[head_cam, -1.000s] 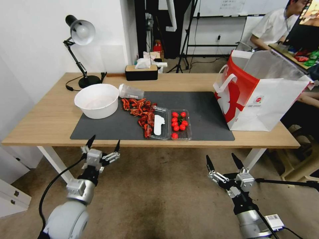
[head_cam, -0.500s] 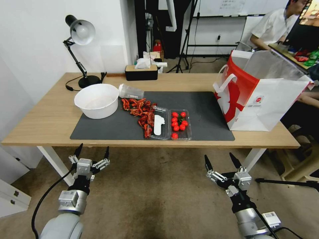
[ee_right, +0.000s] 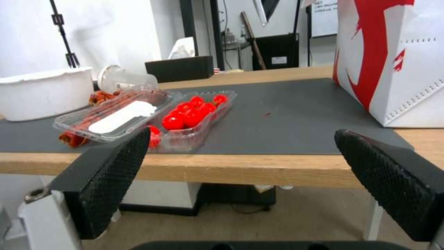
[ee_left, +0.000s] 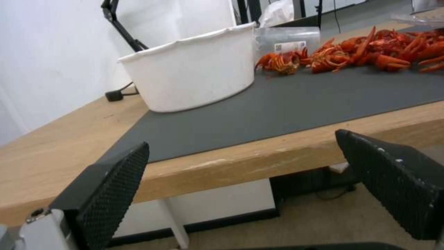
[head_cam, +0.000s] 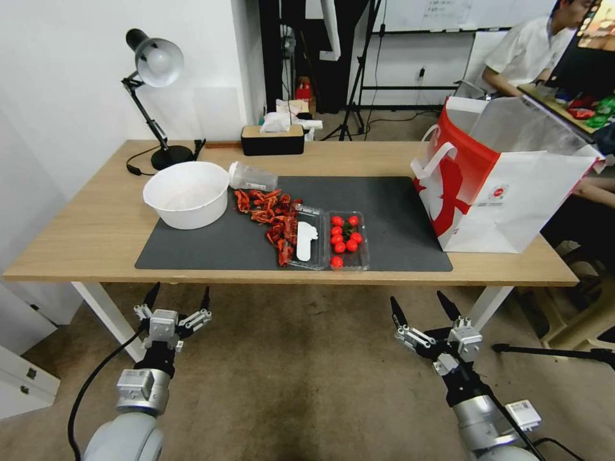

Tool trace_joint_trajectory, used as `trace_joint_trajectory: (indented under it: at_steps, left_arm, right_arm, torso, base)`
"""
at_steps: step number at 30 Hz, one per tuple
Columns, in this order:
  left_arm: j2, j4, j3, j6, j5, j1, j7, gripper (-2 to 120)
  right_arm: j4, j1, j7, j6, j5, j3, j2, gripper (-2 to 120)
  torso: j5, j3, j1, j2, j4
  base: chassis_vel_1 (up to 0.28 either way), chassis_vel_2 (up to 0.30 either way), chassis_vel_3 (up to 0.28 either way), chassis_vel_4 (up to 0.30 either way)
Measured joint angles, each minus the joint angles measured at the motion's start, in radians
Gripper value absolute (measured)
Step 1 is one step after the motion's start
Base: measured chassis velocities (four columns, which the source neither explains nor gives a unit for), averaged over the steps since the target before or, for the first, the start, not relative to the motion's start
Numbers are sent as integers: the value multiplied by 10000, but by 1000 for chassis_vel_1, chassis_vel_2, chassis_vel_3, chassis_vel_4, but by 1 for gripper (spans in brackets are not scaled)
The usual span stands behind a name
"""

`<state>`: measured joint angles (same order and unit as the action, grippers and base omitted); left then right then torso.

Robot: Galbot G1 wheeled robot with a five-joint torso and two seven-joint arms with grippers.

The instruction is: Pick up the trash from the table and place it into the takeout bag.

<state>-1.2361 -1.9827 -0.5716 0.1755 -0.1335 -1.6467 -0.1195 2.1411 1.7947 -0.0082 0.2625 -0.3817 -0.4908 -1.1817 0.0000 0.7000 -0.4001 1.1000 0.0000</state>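
Hovering: left gripper (head_cam: 178,299) and right gripper (head_cam: 419,308), both released, below table's (head_cam: 96,237) near edge.
Cup: clear plastic cup (head_cam: 252,177) toppled beside bowl (head_cam: 186,193), far left.
Bag: takeout bag (head_cam: 500,179) upright, right end.

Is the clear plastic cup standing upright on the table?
No, the clear plastic cup lies on its side beside the big white bowl, on the light-wood table.

Office or lab workroom, indicated by: light-wood worktop (head_cam: 96,230) with desk lamp (head_cam: 154,64); tissue box (head_cam: 272,137); tripod stands (head_cam: 359,64); whiteboard (head_cam: 448,13); carpeted floor (head_cam: 301,371); a person seated at a neighbouring desk (head_cam: 564,102).
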Motion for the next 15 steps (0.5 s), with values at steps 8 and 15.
trace_joint_trajectory:
  at_steps: [8, 15]
  left_arm:
    - [27, 99, 151, -57, -18, 129, 0, 100]
    - [429, 74, 323, -147, -277, 576, 75, 100]
  right_arm:
    - [-42, -116, 13, -98, -181, -7, 103, 100]
    - [-85, -155, 20, -121, -199, 3, 158, 100]
  torso:
    - [0, 0, 0, 0, 1]
    - [0, 0, 0, 0, 1]
  base:
    - [0, 0, 0, 0]
    - [0, 0, 0, 0]
